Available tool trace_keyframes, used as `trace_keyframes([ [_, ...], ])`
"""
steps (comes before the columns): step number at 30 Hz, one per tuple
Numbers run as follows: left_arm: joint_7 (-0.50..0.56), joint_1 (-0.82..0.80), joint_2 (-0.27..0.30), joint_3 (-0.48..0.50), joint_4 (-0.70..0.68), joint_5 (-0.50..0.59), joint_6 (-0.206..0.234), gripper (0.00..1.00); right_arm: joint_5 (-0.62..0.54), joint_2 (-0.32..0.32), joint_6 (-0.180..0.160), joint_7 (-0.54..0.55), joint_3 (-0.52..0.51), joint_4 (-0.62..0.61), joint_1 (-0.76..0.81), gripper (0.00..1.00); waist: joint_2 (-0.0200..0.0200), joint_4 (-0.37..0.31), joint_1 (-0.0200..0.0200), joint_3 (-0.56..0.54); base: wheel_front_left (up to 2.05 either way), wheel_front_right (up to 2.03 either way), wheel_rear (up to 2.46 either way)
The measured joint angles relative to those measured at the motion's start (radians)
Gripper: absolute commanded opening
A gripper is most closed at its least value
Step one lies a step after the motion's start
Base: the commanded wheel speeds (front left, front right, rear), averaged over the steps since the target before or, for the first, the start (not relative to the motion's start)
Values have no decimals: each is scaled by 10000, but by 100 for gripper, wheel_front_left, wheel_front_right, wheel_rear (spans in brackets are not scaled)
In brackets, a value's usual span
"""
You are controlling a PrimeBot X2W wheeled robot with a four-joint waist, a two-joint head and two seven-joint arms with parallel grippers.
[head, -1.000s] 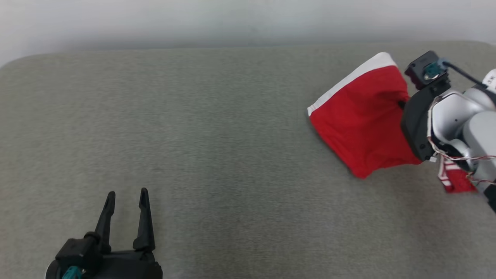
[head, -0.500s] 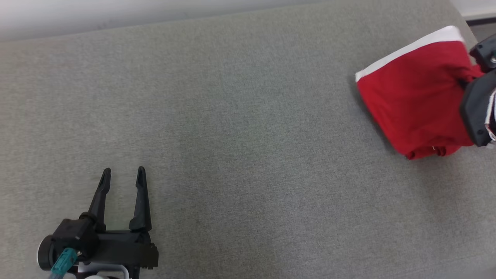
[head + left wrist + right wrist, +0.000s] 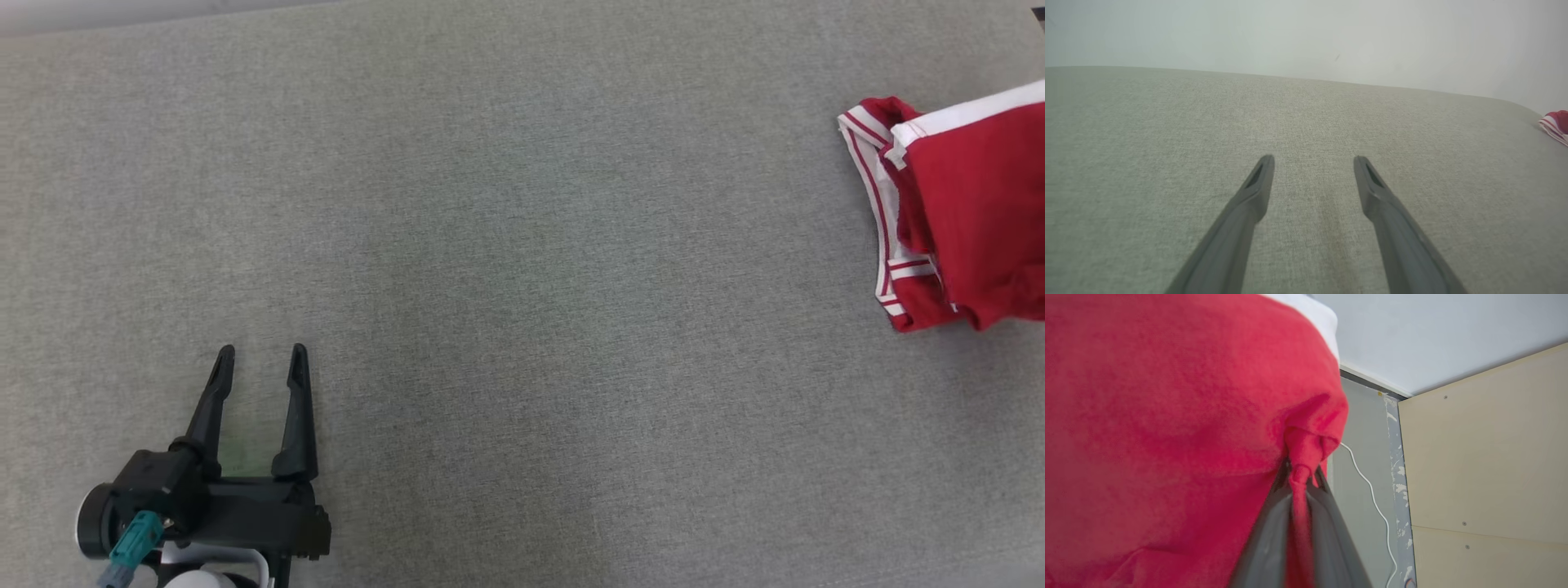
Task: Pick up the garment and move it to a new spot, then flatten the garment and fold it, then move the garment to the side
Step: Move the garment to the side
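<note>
Right wrist view has the right hand (image 3: 1300, 475) pressed together on a bunched pinch of the red garment (image 3: 1167, 416), with the cloth hanging from that one point and a white band (image 3: 1318, 318) at its far edge. Head view puts the garment (image 3: 971, 212) at the far right of the grey worktop (image 3: 522, 245), a striped trim (image 3: 886, 245) showing beside the plain red panel; whether all of it rests on the surface I cannot tell. The left hand (image 3: 261, 353) hovers spread and empty, well apart at the lower left. This looks like the last step, carrying the folded bundle aside. Doing it well means lowering the cloth until its layers lie flat before letting go. It also means keeping inside the worktop's edge and drawing the hand out along the fold rather than upward, since a single-point pinch can pull the layers open.
</note>
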Motion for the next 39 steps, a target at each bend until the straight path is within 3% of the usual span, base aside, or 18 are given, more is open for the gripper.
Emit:
trace_keyframes([
  [1, 0, 1, 6, 36, 17, 4, 0, 100, -169, 125, 0, 15, -146, 86, 49, 31, 0, 22, 0, -17, 0, 0, 0],
  [2, 0, 3, 6, 54, 35, 10, -2, 100, -326, 244, 0, 13, -314, 140, 108, 100, 0, 34, 0, -45, 0, 0, 0],
  [12, 0, 308, 2, 4, 174, 38, -42, 100, -1187, 1400, 0, -4, -1896, 265, 929, 100, -1, 63, -2, -748, 0, 0, 0],
  [20, 0, 1023, 0, 92, 56, -288, 109, 100, -579, 2615, 0, -1726, -2571, -966, 2434, 100, -1, 31, -3, -1748, 0, 0, 0],
  [27, 0, 1780, 4, 454, -33, -364, 280, 100, -136, 3526, 0, -3459, -2313, -2589, 4242, 100, -2, -8, -4, -2787, 0, 0, 0],
  [39, 0, 2180, 8, 894, 59, -437, 393, 100, 387, 4681, -2, -5175, -2243, -4140, 6357, 100, -2, 127, -3, -3863, 0, 0, 0],
])
